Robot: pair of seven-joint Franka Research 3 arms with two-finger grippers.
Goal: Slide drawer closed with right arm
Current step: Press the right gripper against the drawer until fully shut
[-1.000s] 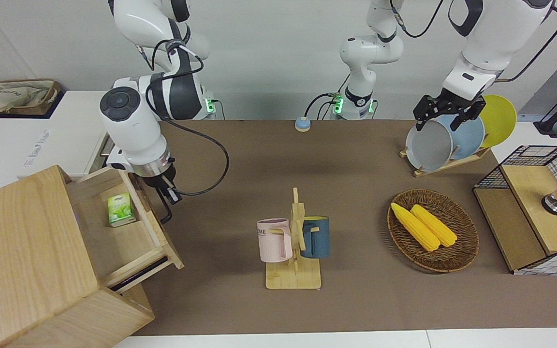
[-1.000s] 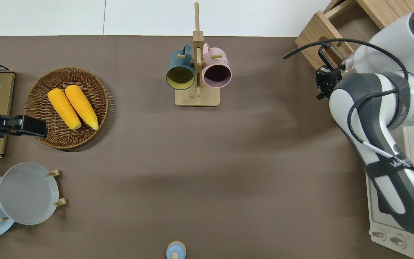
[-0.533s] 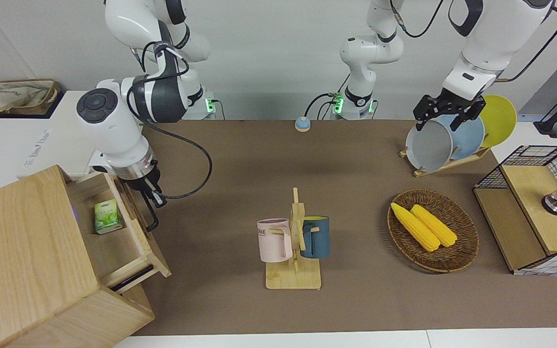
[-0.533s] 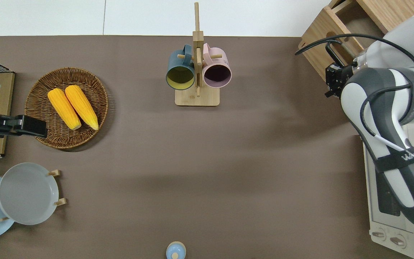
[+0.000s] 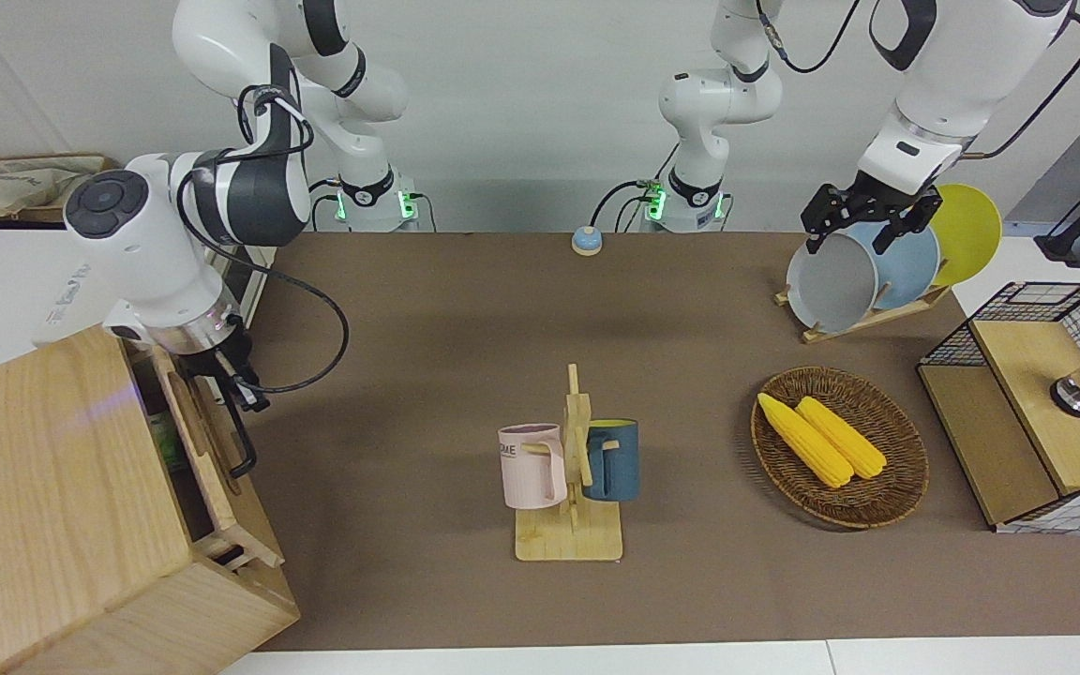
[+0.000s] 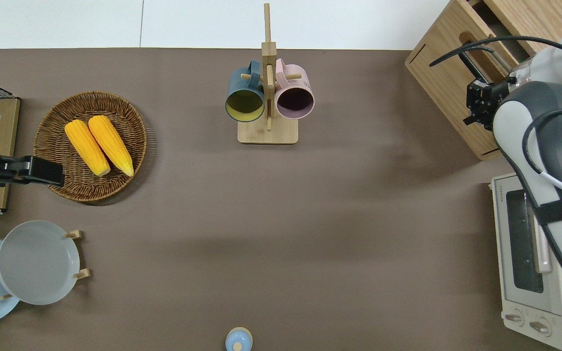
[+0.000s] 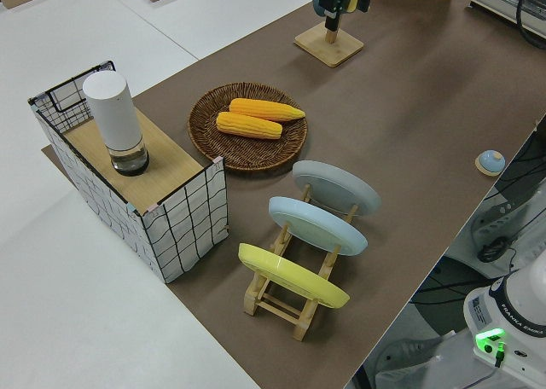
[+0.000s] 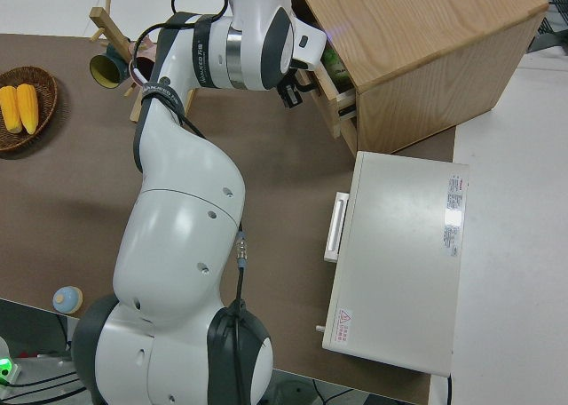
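The pale-wood drawer [image 5: 204, 448] stands only a narrow gap out of its cabinet [image 5: 43, 506] at the right arm's end of the table. A green packet [image 5: 165, 441] shows in that gap. My right gripper [image 5: 238, 384] is against the drawer front at the end of the black bar handle [image 5: 242, 441] nearest the robots. From above, the right gripper [image 6: 476, 105] sits just beside the handle [image 6: 472, 63]. The right side view shows the right gripper [image 8: 293, 90] at the drawer front [image 8: 335, 107]. It does not hold the handle. The left arm is parked, its gripper [image 5: 863, 230] open.
A mug rack [image 5: 570, 469] with a pink and a blue mug stands mid-table. A wicker basket [image 5: 840, 445] with two corn cobs, a plate rack [image 5: 877, 272] and a wire-mesh box [image 5: 1027, 403] fill the left arm's end. A toaster oven [image 6: 530, 263] sits nearer the robots than the cabinet.
The right gripper has moved toward the cabinet, and the drawer has slid in with it from well open to nearly shut. The left arm has not moved.
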